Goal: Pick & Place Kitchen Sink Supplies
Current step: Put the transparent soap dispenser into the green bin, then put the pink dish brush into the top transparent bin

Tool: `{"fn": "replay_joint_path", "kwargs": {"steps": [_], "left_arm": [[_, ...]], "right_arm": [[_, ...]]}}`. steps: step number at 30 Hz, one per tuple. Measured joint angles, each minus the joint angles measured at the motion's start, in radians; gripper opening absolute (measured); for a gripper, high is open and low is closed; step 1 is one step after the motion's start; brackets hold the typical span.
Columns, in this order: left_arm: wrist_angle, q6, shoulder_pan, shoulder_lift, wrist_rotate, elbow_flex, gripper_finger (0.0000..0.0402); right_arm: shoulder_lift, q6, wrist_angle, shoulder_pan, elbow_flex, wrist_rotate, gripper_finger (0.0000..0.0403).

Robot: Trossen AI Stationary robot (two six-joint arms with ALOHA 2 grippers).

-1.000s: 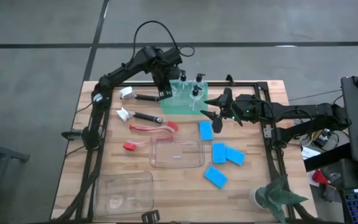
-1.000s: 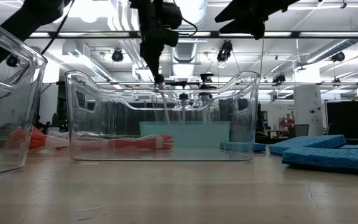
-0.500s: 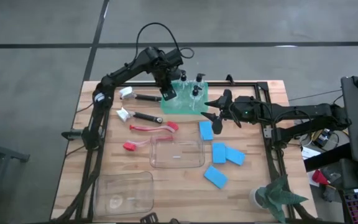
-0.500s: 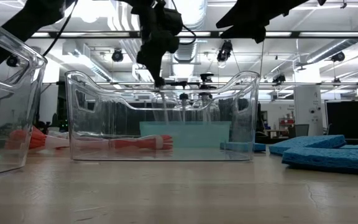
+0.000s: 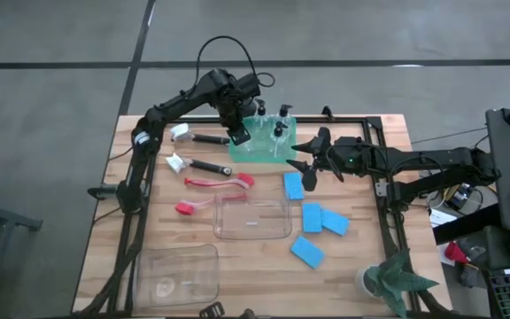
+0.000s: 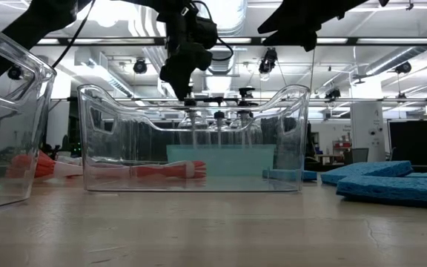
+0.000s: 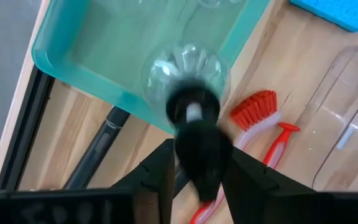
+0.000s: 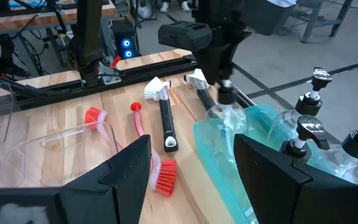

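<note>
A translucent green tray (image 5: 248,153) at the far middle of the table holds clear pump bottles (image 5: 279,126) with black tops. My left gripper (image 5: 238,136) points down over the tray's left end, shut on one more pump bottle (image 7: 185,65). My right gripper (image 5: 302,159) hovers open and level just right of the tray, with nothing between its fingers. Blue sponges (image 5: 293,185) (image 5: 324,219) (image 5: 307,252) lie flat on the wood to the right. Black-handled brushes (image 5: 209,166) (image 5: 204,138) and a red brush (image 5: 224,182) lie left of the tray. My left gripper pinches the bottle's black pump top (image 7: 194,118) between its two fingers (image 7: 161,171), coming from above and pointing down. The bottle (image 8: 227,115) hangs upright below the fingers at the tray's left corner. Whether its base rests on the tray floor, I cannot tell.
A clear bin (image 5: 252,219) stands at mid-table and a second one (image 5: 177,275) at the near left. A small red brush (image 5: 189,207) lies beside the first bin. A green potted plant (image 5: 395,279) sits at the near right corner.
My left gripper has sunk a little toward the tray's left end with the bottle and has rolled about its own axis. The bottle stays upright under it.
</note>
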Motion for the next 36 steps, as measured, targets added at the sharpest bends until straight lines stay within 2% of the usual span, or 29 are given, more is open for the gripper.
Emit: {"fn": "replay_joint_path", "kwargs": {"steps": [12,22,30,36], "left_arm": [[-0.001,-0.001,0.0,-0.012,-0.012,0.003,0.0175],[0.0,-0.019,-0.032,-0.149,-0.011,-0.014,0.017],[0.003,-0.058,-0.111,-0.339,-0.046,-0.175,0.0169],[0.039,-0.113,-0.156,-0.485,-0.075,-0.386,0.0168]], "right_arm": [[0.0,0.014,0.0,0.0,0.0,0.0,0.0224],[0.0,0.018,-0.006,0.01,-0.001,-0.001,0.0224],[0.0,0.015,-0.022,0.016,-0.002,-0.004,0.0224],[0.0,0.019,-0.03,0.016,-0.004,-0.046,0.0224]]}}
